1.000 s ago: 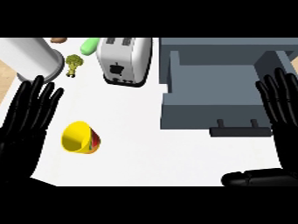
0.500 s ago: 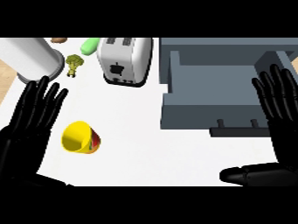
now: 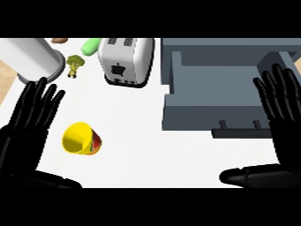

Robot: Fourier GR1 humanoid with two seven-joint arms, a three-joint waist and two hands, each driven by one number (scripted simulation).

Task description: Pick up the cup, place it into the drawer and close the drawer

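We saw both hands up w/ palms showing, coming in from the lower edge. L hand [image 3: 24, 132] was spread, fingers straight & fanned, tips pointing away from the robot, holding nothing. Its thumb lay low along the bottom edge, pointing inward.

R hand [image 3: 289, 119] stood the same way: fingers straight, slightly apart, nothing in it. Its thumb stretched out sideways below the palm, pointing toward the L hand. The R fingers overlapped the right side of the open grey drawer [image 3: 205, 112]; we couldn't tell if they touched it or just hovered above.

The yellow cup [image 3: 81, 139] lay tipped on its side on the white counter [image 3: 146, 150], mouth turned toward the L hand, just beside that hand's palm on its inner side, not touching. Red & green pattern showed on its outer wall. It was well apart from the R hand, w/ the drawer front & its handle [image 3: 240, 131] between.

Beyond the L fingertips stood a white cylinder [image 3: 28, 57], approx. a canister. Farther in from it: a small broccoli piece [image 3: 74, 64], a white toaster [image 3: 125, 59], a green veg [image 3: 91, 44] partly hidden behind the toaster.
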